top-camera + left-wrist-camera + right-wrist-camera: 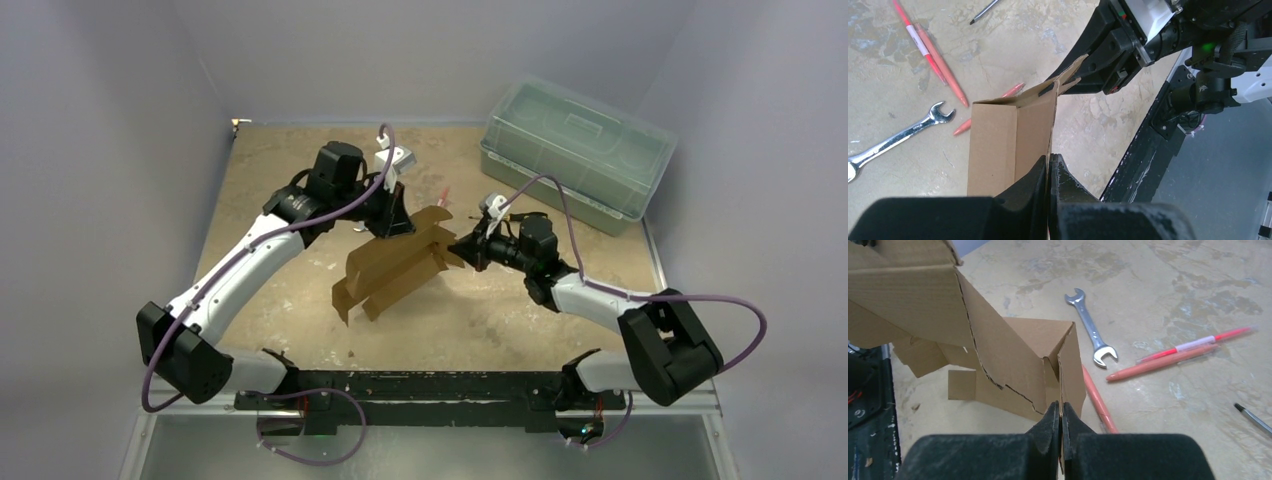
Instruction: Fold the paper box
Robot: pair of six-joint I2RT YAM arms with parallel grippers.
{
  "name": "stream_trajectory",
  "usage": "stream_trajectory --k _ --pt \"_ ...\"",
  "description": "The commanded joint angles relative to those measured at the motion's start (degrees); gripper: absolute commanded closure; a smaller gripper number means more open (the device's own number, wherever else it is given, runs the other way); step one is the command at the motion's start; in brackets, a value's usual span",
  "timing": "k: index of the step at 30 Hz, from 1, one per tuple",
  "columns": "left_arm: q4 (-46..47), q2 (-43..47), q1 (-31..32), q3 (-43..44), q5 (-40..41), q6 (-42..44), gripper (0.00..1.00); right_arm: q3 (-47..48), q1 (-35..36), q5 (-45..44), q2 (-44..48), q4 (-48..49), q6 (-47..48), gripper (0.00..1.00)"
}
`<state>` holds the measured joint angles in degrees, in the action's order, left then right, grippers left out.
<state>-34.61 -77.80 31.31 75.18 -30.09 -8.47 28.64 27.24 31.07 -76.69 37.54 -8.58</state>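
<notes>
While the paper box (395, 268) is sitting half-folded and tilted near the middle of the table (480, 325), you are pinching one upright wall with your left gripper (1049, 160), jaws tight on cardboard, and your right gripper (1061, 409) is clamping an end flap likewise. A wrench (1093, 335) is lying nearby.

Count: 1 box (395, 265), 1 bin (575, 150), 1 wrench (1090, 330), 3 red/pink pens (1193, 345), 1 screwdriver, 2 arms (250, 255).
</notes>
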Motion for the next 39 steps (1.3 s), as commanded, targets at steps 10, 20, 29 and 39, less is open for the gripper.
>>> stream_trajectory --k 10,20,29,39 --pt "2.88 2.15 0.59 -6.08 -2.52 -3.11 1.00 -1.90 1.93 -3.73 -2.18 3.08 -1.11 1.00" --pt "5.27 5.99 0.59 -10.98 1.88 -7.86 1.00 -2.63 1.97 -1.65 -2.95 3.36 -0.87 1.00" --pt "12.48 10.28 0.55 -17.25 4.91 -14.12 1.00 -4.12 2.06 1.32 -3.12 5.23 -0.53 1.00" --pt "13.72 13.13 0.59 -19.07 8.11 -16.26 1.00 -5.97 3.16 2.16 -3.90 9.96 1.72 0.99"
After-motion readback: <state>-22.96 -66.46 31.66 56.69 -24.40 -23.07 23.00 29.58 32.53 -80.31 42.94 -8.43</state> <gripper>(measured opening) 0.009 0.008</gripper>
